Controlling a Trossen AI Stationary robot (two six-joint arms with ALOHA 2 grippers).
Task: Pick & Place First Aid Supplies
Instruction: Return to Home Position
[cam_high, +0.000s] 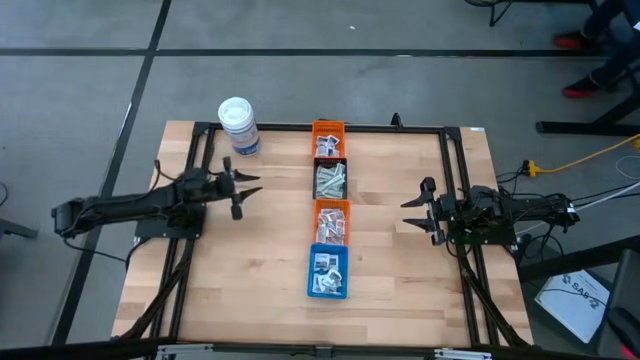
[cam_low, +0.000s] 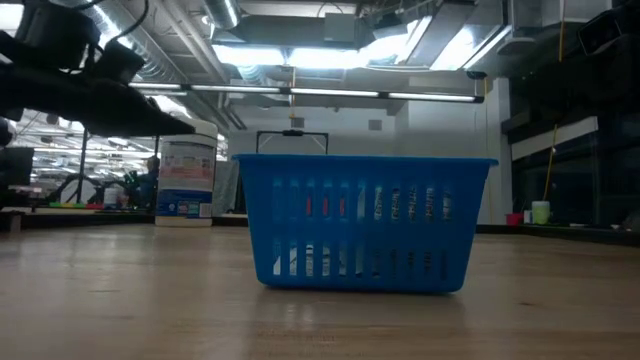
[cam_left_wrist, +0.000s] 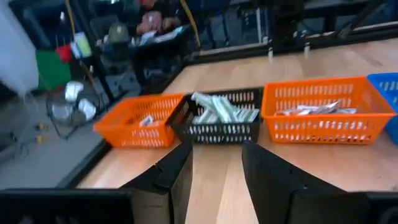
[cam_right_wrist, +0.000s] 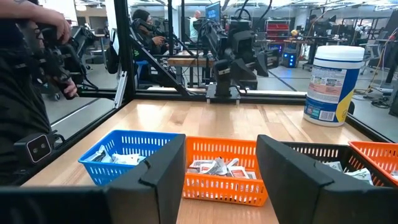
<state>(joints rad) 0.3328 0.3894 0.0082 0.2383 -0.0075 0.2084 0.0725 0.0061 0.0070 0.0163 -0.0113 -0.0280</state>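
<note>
Supplies (cam_high: 331, 183) are held in the bins (cam_high: 328, 295), lined 12-to-6 at centre | left gripper (cam_high: 246, 193) is held open, empty, at 9 | right gripper (cam_high: 410, 213) open, empty, at 3 | bare surface (cam_high: 260, 280) is seen either side | tub (cam_high: 239, 125) at 11, near edge

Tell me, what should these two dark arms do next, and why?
Probably just settle both arms at rest: the left gripper and right gripper are open, empty, clear of the orange, black and blue plastic bins, which hold the small white packets.
</note>
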